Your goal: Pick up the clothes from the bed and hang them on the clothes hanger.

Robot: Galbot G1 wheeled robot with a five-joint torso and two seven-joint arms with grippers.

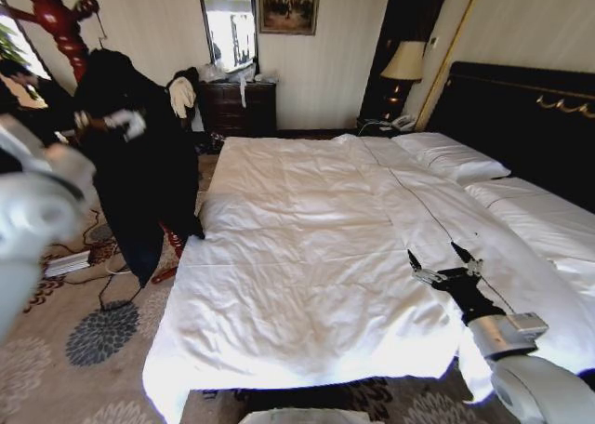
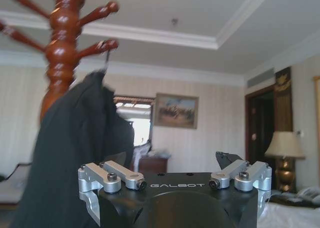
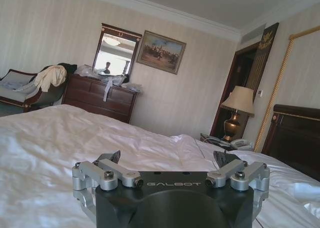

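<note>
black clothes (image 1: 130, 164) hanging beside bed (image 1: 307, 257), right gripper (image 1: 444, 261) fingers released, left gripper's (image 2: 175, 175) too

The bed (image 1: 307, 257) fills the centre and right of the frame, its white sheets rumpled. At upper left the clothes (image 1: 135, 164) hang from a red-brown coat stand (image 1: 58, 19). The right gripper (image 1: 444, 259), jaws apart, hovers over the sheets at lower right. The left arm blurs along the left edge.
</note>
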